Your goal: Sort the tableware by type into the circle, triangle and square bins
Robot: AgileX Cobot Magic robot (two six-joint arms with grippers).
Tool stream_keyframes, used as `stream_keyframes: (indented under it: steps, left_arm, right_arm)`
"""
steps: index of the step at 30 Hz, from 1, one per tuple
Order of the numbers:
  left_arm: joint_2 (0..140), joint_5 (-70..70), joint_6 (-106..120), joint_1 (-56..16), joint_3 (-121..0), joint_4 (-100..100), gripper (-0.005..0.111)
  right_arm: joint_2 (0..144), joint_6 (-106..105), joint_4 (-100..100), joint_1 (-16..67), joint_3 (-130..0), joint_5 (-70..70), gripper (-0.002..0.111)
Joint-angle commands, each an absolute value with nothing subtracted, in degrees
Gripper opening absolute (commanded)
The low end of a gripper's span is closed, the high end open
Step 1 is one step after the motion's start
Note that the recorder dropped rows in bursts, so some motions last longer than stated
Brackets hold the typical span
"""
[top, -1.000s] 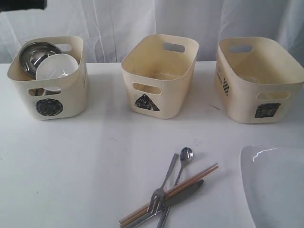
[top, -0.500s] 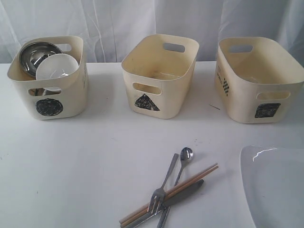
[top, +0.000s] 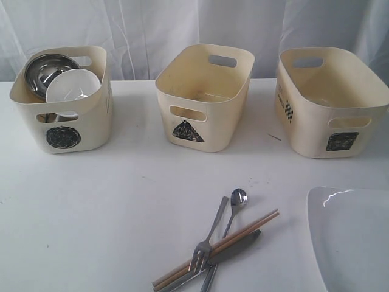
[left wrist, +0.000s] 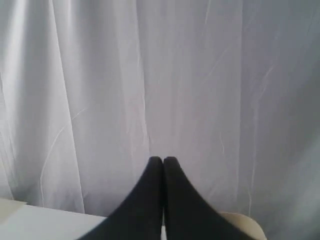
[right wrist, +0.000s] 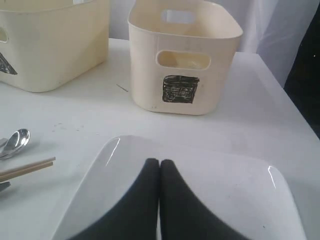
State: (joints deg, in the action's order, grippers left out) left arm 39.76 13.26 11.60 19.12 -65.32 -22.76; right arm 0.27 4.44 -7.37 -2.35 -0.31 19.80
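The circle bin (top: 61,97) at the left holds a steel bowl (top: 44,68) and a small white bowl (top: 74,85). The triangle bin (top: 203,97) and the square bin (top: 331,100) look empty. Near the front lie a fork (top: 209,234), spoon (top: 234,204), dark-handled knife (top: 234,248) and wooden chopsticks (top: 243,230), crossed in a pile. The white plate (top: 352,237) sits at the front right. My left gripper (left wrist: 163,160) is shut, raised and facing the curtain. My right gripper (right wrist: 159,162) is shut above the plate (right wrist: 215,185), facing the square bin (right wrist: 182,55). Neither gripper shows in the exterior view.
A white curtain (top: 194,24) hangs behind the bins. The white table (top: 109,201) carries everything. In the right wrist view the spoon bowl (right wrist: 16,141) and chopstick tips (right wrist: 30,167) lie beside the plate, with the table's edge (right wrist: 295,107) beyond the square bin.
A dark arm part at the top left of the exterior view one second ago has left the picture. Nothing on the table has moved.
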Motion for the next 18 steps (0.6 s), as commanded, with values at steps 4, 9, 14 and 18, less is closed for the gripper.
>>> stream_keyframes:
  steps: [4, 9, 14, 18]
  left_arm:
    - [26.79, 15.12, 11.29, 19.3, -47.98, -26.05, 0.0]
    - [17.24, 18.68, 11.66, 19.3, -35.89, -30.15, 0.0]
    - [10.27, 29.13, 13.9, 19.3, -26.3, -30.15, 0.0]
    - [8.71, 38.08, 10.2, 19.3, -22.41, -32.22, 0.0]
  right_arm:
    - [0.0, 4.78, -7.37, -2.4, 0.0, 19.62, 0.0]
    - [0.0, 4.78, -7.37, -2.4, 0.0, 19.62, 0.0]
    - [0.0, 4.78, -7.37, -2.4, 0.0, 19.62, 0.0]
    - [0.0, 4.78, -7.37, -2.4, 0.0, 19.62, 0.0]
